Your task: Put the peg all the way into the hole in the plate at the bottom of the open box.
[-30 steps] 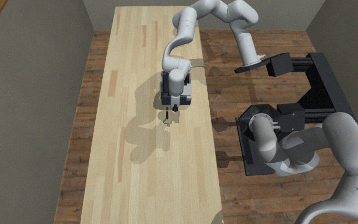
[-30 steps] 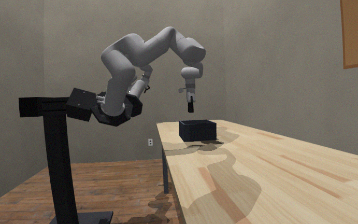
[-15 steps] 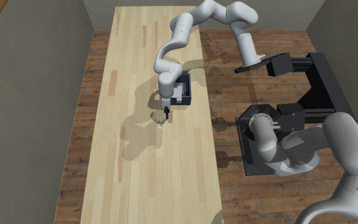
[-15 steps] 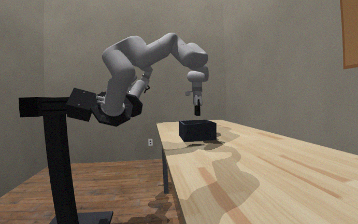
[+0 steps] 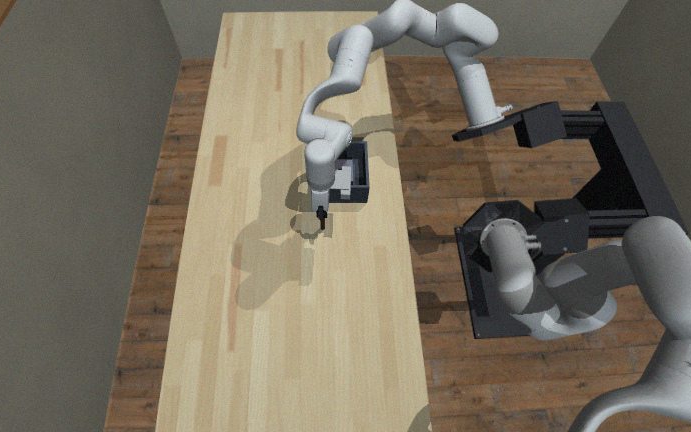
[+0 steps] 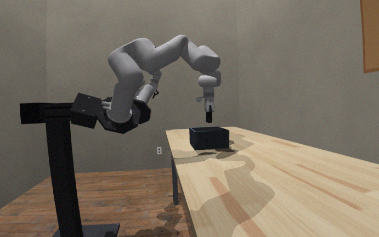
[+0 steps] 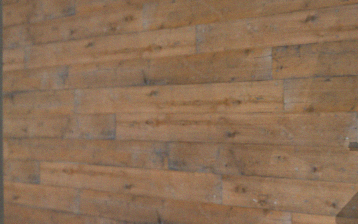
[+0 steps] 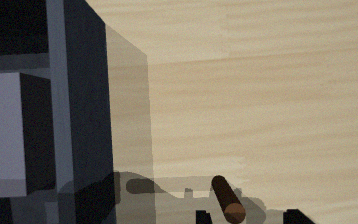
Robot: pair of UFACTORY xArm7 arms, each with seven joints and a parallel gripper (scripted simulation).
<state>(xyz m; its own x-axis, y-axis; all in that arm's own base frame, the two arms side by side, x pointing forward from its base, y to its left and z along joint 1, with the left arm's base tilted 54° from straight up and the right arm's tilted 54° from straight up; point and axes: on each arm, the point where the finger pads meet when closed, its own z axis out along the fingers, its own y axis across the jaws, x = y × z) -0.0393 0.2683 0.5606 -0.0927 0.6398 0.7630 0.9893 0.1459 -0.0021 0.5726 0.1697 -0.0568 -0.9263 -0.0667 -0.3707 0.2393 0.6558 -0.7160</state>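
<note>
A dark brown peg (image 5: pixel 322 223) (image 8: pixel 225 196) stands upright on the table beside the open box; its lighter top shows in the right wrist view. The dark box (image 5: pixel 364 166) (image 6: pixel 209 140) (image 8: pixel 91 105) sits on the table. The grey plate (image 8: pixel 0 130) is inside it; its hole is out of sight. My right gripper (image 5: pixel 321 212) (image 6: pixel 209 121) (image 8: pixel 247 216) points down, part open and empty, above the peg. In the right wrist view the peg's top shows between its fingertips, nearer one of them. My left gripper (image 6: pixel 156 94) is open, away from the table, far from peg and box.
The wooden table (image 5: pixel 283 343) (image 6: pixel 317 182) carries the box close to the peg. The box wall rises beside the right gripper. The dark robot stand (image 5: pixel 632 161) (image 6: pixel 62 176) is beside the table. The left wrist view mostly shows wooden floor (image 7: pixel 170 100).
</note>
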